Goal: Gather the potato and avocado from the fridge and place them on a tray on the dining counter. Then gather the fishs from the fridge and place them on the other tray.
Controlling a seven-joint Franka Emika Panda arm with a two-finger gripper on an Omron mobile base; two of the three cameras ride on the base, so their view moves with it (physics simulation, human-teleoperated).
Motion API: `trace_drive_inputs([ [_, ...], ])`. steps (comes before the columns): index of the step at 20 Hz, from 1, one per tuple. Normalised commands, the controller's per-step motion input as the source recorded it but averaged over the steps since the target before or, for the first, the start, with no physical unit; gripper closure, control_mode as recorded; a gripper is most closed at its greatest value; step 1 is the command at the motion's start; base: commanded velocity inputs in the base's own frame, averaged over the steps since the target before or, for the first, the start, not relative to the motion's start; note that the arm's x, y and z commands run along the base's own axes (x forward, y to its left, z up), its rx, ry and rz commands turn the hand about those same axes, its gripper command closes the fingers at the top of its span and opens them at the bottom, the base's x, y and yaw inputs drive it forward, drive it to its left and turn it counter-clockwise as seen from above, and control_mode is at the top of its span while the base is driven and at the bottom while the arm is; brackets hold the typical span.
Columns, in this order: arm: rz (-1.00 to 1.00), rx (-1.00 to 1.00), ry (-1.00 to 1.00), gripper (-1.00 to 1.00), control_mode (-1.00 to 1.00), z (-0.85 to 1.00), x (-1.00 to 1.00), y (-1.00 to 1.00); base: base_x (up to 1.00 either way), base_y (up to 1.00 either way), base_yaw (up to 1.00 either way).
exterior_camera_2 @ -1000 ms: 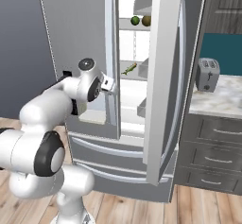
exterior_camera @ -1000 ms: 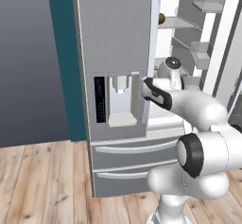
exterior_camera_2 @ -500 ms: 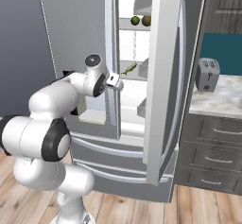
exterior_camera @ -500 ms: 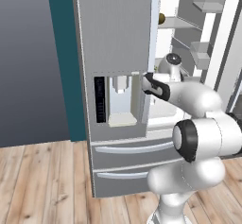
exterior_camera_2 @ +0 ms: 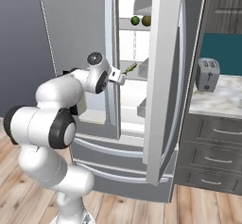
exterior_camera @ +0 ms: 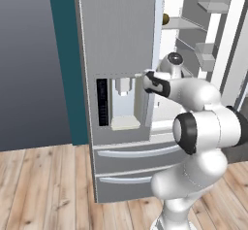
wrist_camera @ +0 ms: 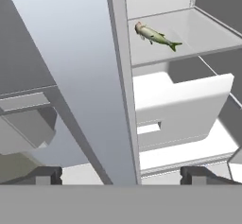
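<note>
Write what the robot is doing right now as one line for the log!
gripper: open, empty | fridge: right door open | fish: on shelf | avocado: top shelf | next: likely reach in

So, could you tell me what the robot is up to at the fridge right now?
The arm is in front of the open fridge with its tool open and empty, facing the edge of the left door. A fish lies on a white shelf ahead, untouched. Higher up, two small round items, one green and one brownish, sit on the top shelf. Nothing has been picked up at this moment.

grey steel fridge point(exterior_camera: 116, 40), grey-green fish point(wrist_camera: 156, 36)
</note>
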Motion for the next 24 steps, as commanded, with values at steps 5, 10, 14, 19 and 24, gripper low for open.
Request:
trace_drive_inputs([
  [5, 0.00, 0.00, -0.06, -1.00, -1.00, 0.09, 0.22, 0.00, 0.00, 0.00, 0.00],
  [10, 0.00, 0.00, -0.08, -1.00, -1.00, 0.01, 0.17, 0.00, 0.00, 0.00, 0.00],
  [14, 0.00, 0.00, -0.08, -1.00, -1.00, 0.00, 0.28, 0.00, 0.00, 0.00, 0.00],
  [19, 0.00, 0.00, -0.05, -1.00, -1.00, 0.00, 0.37, 0.00, 0.00, 0.00, 0.00],
  [24, 0.00, 0.00, -0.04, -1.00, -1.00, 0.00, 0.45, 0.00, 0.00, 0.00, 0.00],
])
